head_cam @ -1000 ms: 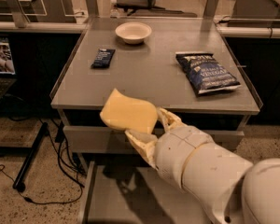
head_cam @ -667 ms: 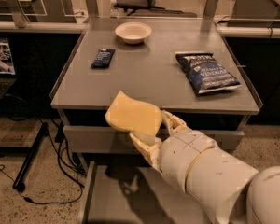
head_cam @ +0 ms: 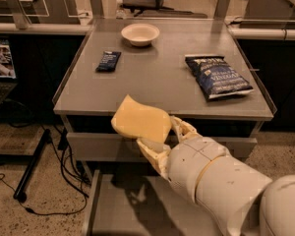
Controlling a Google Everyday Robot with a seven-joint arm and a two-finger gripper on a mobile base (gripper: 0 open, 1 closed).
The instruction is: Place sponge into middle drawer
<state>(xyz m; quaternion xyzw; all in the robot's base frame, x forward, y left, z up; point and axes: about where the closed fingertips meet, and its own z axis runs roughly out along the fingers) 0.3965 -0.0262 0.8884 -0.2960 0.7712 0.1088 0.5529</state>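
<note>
The pale yellow sponge (head_cam: 140, 120) is held in the air in front of the cabinet's front edge. My gripper (head_cam: 163, 139) is shut on the sponge, its cream fingers (head_cam: 183, 128) clasping the sponge's lower right side. My white arm (head_cam: 221, 186) comes in from the bottom right. The middle drawer (head_cam: 123, 210) is pulled out below the sponge and the gripper, showing a flat grey floor with the sponge's shadow on it. A closed grey drawer front (head_cam: 93, 146) sits just above it.
On the grey cabinet top (head_cam: 162, 82) lie a white bowl (head_cam: 140, 34) at the back, a small dark packet (head_cam: 108, 61) at the left and a dark blue chip bag (head_cam: 217, 76) at the right. Cables and a black stand leg (head_cam: 32, 166) lie on the floor at left.
The gripper and the sponge have shifted a little to the right and slightly down, over the open drawer. Everything on the cabinet top stays put.
</note>
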